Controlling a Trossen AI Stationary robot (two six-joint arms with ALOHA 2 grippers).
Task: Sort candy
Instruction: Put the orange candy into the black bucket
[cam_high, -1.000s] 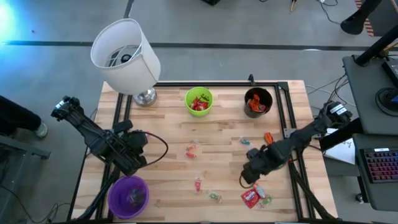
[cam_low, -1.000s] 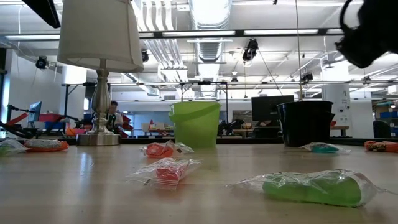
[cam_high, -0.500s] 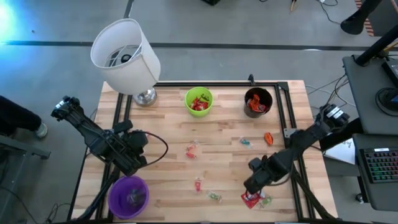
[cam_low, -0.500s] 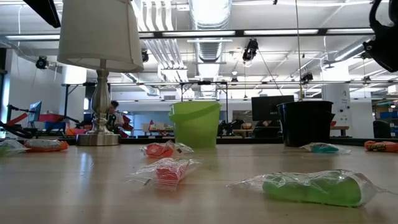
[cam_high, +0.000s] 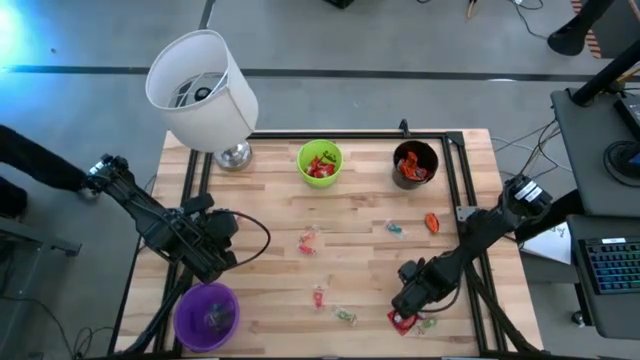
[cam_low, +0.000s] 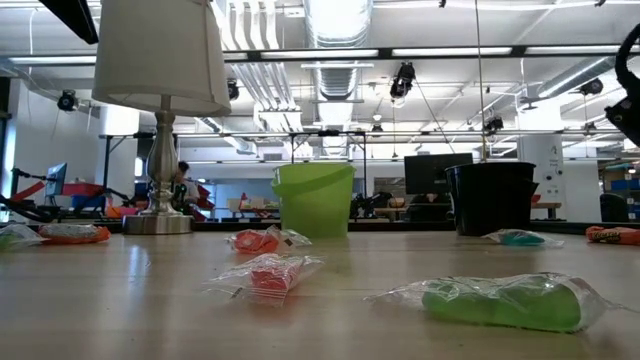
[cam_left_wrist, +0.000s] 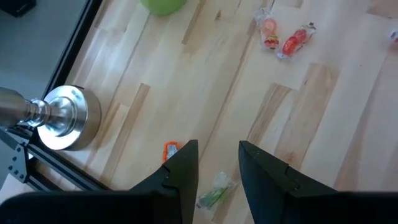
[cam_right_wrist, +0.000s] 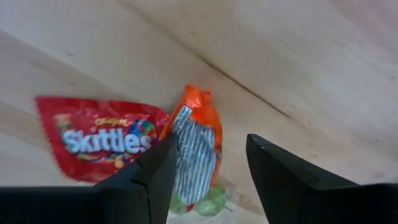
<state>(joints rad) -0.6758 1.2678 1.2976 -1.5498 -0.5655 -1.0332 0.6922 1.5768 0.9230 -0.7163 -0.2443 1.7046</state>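
Wooden table (cam_high: 270, 215) with lamp (cam_high: 232, 155), green cup (cam_high: 319, 163), black cup (cam_high: 415, 165), purple cup (cam_high: 206, 316), scattered candy (cam_high: 309, 241).

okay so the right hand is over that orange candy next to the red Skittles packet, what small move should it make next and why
Probably lower straight down a little, then close. In the wrist view the right hand is open, with the orange candy lined up between its fingers, but not gripped yet. The red Skittles packet lies right beside it, so dropping without drifting sideways should avoid catching both.

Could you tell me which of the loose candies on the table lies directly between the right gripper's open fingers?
The orange-wrapped candy, framed by the right gripper; the red Skittles packet lies just outside one finger.
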